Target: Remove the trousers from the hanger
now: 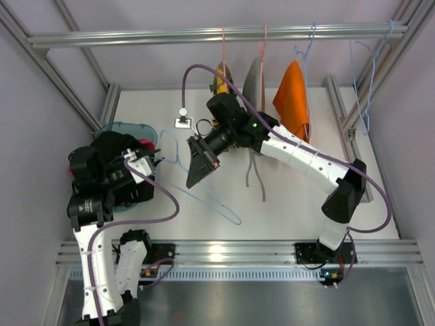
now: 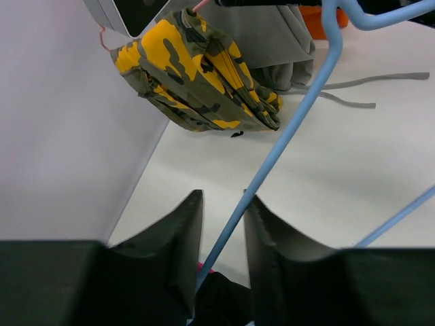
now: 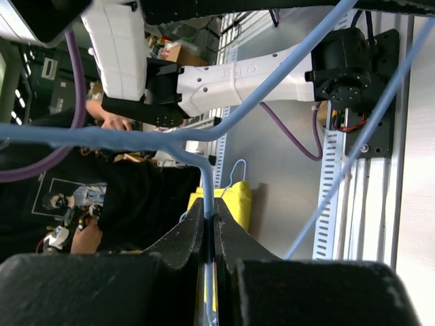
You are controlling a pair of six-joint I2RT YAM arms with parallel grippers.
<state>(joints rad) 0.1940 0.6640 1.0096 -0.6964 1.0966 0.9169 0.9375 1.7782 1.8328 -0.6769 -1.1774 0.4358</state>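
Blue hanger (image 2: 285,125) held beside the basket (image 1: 112,127) where the trousers (image 1: 145,145) lie
The right gripper (image 3: 209,221) is clamped tight on one hanger wire, which keeps the frame steady in the air so the other arm can work on it. The left gripper (image 2: 223,197) has its jaws apart astride another wire, with a gap on either side and no grip. Just beneath it sits the black pair (image 2: 221,302) with a sliver of pink beside it, both in the basket at the left. Whether any black cloth hangs on the wire I cannot tell
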